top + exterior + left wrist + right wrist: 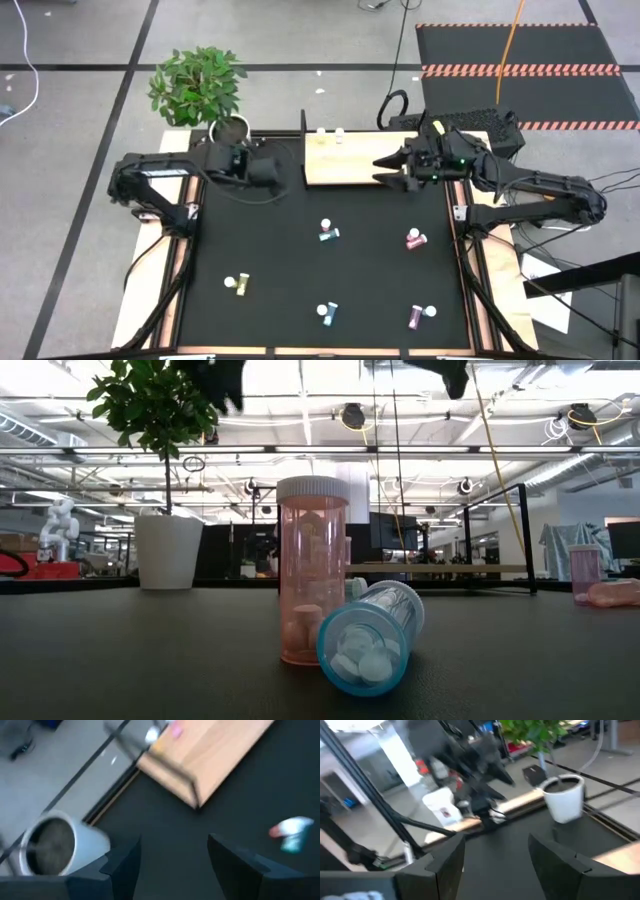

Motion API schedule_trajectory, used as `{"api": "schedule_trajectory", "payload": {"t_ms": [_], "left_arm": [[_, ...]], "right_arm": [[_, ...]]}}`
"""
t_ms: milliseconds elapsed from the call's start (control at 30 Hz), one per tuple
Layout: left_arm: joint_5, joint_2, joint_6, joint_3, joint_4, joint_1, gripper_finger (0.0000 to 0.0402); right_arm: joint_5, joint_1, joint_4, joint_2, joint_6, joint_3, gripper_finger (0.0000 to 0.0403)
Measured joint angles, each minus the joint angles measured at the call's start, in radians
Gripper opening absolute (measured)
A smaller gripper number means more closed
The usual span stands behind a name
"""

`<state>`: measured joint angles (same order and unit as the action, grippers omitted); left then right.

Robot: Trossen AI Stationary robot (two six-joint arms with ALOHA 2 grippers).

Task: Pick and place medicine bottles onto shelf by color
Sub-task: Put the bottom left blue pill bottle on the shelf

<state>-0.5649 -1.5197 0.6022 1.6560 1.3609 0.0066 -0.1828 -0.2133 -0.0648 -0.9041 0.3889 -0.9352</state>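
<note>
Ten small bottles with white caps are spread on the black mat in pairs, one upright and one lying; the lying ones are a teal one (329, 232), a magenta one (415, 238), a yellow-green one (238, 284), another teal (327, 312) and another magenta (421, 316). The light-wood shelf (350, 165) lies at the far edge, with two tiny bottles (331, 132) at its far rim. My left gripper (284, 172) hovers open just left of the shelf (210, 755), above the mat. My right gripper (383, 171) hangs open over the shelf's right part. Both are empty. In the low view an orange bottle (313, 570) stands upright and a teal one (370, 635) lies on its side.
A white pot with a green plant (228, 128) stands at the far left corner, close behind my left arm; it also shows as the pot (50, 845) and the pot (565, 797). Wooden table borders frame the mat (280, 250). Open mat lies between the bottles.
</note>
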Motion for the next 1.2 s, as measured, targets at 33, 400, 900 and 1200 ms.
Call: {"api": "schedule_trajectory", "payload": {"t_ms": [33, 400, 900, 1200], "left_arm": [[0.009, 0.019, 0.020, -0.041, -0.003, 0.000, 0.0230], [0.157, 0.324, 0.214, -0.446, -0.090, -0.122, 0.0230], [0.349, 0.541, 0.609, -0.932, -0.329, -0.433, 0.0230], [0.394, 0.511, 0.543, -0.978, -0.457, -0.530, 0.0230]], "right_arm": [[0.014, 0.019, 0.011, -0.004, 0.012, 0.000, 0.0215], [0.476, 0.339, 0.235, -0.196, 0.049, 0.001, 0.0215], [0.758, 0.581, 0.657, -0.551, 0.226, -0.005, 0.0215], [0.843, 0.653, 0.450, -0.539, 0.414, -0.005, 0.0215]]}}
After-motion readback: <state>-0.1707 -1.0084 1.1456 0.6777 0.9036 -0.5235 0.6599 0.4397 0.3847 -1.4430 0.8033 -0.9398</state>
